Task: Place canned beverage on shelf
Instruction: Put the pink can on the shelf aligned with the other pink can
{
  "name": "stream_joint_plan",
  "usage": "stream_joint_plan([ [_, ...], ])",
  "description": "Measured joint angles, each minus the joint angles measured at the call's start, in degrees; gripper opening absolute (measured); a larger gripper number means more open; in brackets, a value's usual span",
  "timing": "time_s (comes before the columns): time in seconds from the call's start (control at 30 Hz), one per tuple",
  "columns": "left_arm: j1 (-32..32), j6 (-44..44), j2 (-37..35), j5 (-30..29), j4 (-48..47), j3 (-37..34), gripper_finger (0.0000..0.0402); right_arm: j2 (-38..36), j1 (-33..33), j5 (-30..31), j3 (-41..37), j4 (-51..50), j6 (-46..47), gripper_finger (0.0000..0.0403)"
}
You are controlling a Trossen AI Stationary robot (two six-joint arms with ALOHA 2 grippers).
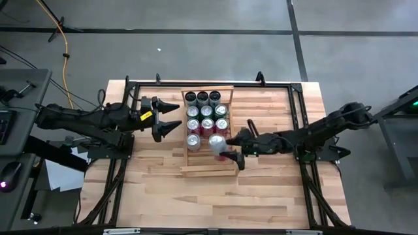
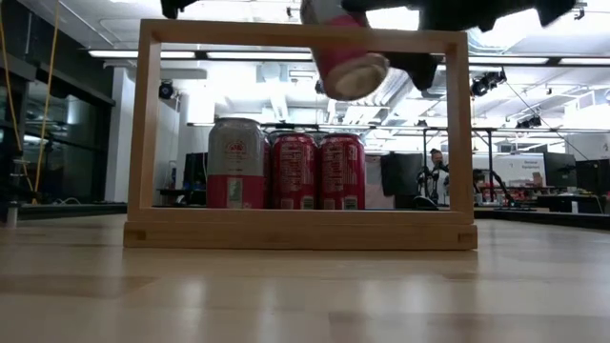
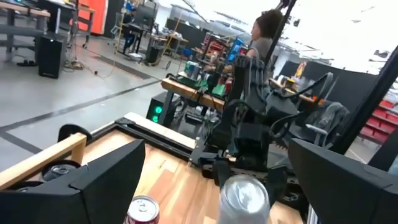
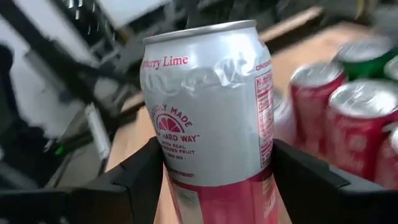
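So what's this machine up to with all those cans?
The robot is stocking a wooden shelf with drink cans. Its right gripper is shut on a silver and pink can and holds it, tilted, in the air above the open near end of the shelf. Ten cans already stand in rows at the far end: dark, green and red tops. The left gripper waits open beside the shelf, holding nothing.

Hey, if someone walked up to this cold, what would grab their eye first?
Probably the silver-and-pink can held in the right gripper, hanging above the near end of the shelf. Next, the rows of red, green and dark cans filling the shelf's far part, with the left gripper open beside them.
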Motion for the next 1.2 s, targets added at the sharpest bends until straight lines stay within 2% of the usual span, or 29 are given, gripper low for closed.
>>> stream_joint_plan([
  [0.2,-0.02,-0.56,0.11,-2.77,-0.08,0.00,0.0386,5.08,0.00,8.28,-6.35,19.00,-3.88,0.0247],
  [0.43,-0.02,-1.74,0.11,-5.18,-0.09,0.00,0.0386,15.00,0.02,8.11,-5.93,28.40,-5.33,0.0245],
  [0.73,-0.02,-1.74,0.11,-5.70,0.06,0.00,0.0386,25.42,-0.44,9.13,-5.51,43.54,-2.75,0.0244],
  [1.2,-0.04,-1.83,0.11,-5.68,0.30,0.00,0.0386,26.85,-1.88,6.03,-5.86,50.01,-4.59,0.0244],
])
